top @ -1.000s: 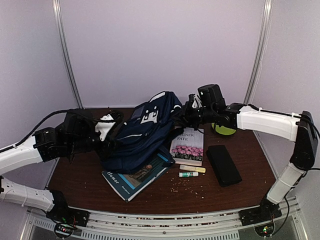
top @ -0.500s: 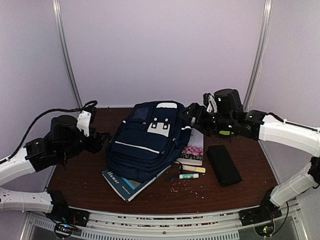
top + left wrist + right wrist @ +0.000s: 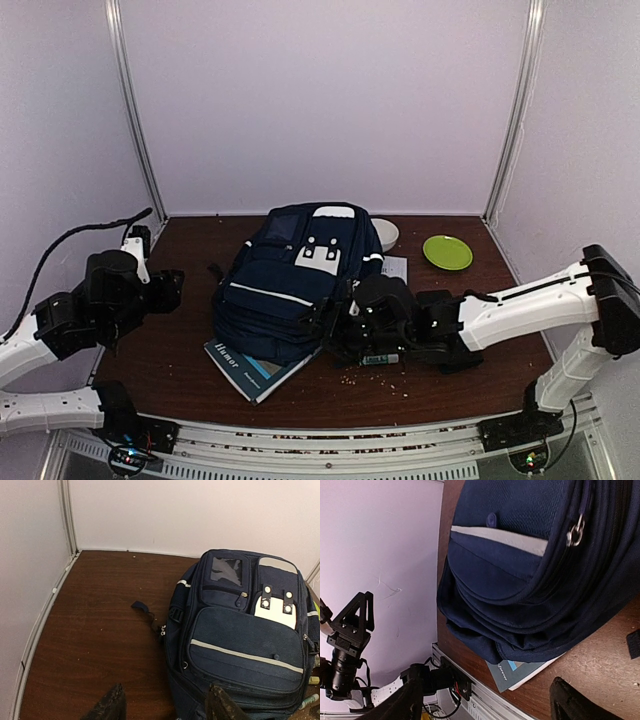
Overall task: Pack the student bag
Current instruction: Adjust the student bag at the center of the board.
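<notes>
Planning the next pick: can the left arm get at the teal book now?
Partly, probably: the student bag lies on much of the teal book; its near corner sticks out, across bare table from the left end effector.

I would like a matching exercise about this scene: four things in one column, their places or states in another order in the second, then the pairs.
1. large navy-blue fabric backpack
2. teal-covered book
3. round green plate
4. left gripper

A. open, holding nothing
B. partly under the backpack
C. at the back right
D. in the middle, pockets facing up

Pairs: 1-D, 2-B, 3-C, 4-A
</notes>
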`<control>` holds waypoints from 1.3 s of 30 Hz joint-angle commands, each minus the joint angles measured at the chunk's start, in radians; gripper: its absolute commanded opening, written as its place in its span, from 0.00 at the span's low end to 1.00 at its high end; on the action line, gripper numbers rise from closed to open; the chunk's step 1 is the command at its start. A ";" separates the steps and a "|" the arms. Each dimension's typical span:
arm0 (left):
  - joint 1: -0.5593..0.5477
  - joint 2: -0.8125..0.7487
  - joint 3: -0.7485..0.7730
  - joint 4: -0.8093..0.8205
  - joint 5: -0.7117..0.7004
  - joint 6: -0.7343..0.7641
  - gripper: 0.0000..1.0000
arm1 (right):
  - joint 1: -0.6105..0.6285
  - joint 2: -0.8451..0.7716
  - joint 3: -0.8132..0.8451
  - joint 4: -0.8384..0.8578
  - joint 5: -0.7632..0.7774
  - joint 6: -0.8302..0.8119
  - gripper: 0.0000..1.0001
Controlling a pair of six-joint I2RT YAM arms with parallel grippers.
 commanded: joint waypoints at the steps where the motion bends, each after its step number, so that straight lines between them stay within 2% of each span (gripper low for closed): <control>1: 0.005 -0.062 -0.036 -0.079 -0.067 -0.132 0.91 | 0.024 0.102 0.072 0.130 0.058 0.173 0.85; 7: 0.005 -0.128 -0.062 -0.117 -0.086 -0.153 0.90 | 0.012 0.175 0.126 0.069 0.125 0.212 0.78; 14: 0.005 -0.158 -0.084 -0.143 -0.093 -0.177 0.89 | -0.011 0.258 0.176 0.035 0.083 0.225 0.72; 17: 0.005 -0.166 -0.086 -0.157 -0.090 -0.186 0.89 | -0.007 0.276 0.185 0.047 0.039 0.247 0.72; 24: 0.004 -0.211 -0.087 -0.188 -0.088 -0.196 0.89 | 0.025 0.234 0.165 0.039 0.057 0.273 0.78; 29: 0.004 -0.226 -0.088 -0.195 -0.087 -0.198 0.89 | 0.016 0.259 0.178 0.039 0.067 0.279 0.77; 31: 0.004 -0.227 -0.086 -0.200 -0.088 -0.197 0.89 | 0.001 0.278 0.173 0.070 0.066 0.288 0.72; 35: 0.004 -0.232 -0.088 -0.208 -0.085 -0.202 0.88 | -0.026 0.293 0.193 0.091 0.066 0.270 0.50; 37: 0.005 -0.236 -0.090 -0.210 -0.087 -0.206 0.88 | -0.035 0.293 0.217 0.089 0.057 0.240 0.36; 38: 0.005 -0.239 -0.092 -0.209 -0.092 -0.209 0.88 | -0.041 0.291 0.243 0.079 0.047 0.211 0.21; 39: 0.005 -0.241 -0.092 -0.209 -0.096 -0.212 0.88 | -0.043 0.289 0.253 0.071 0.044 0.199 0.14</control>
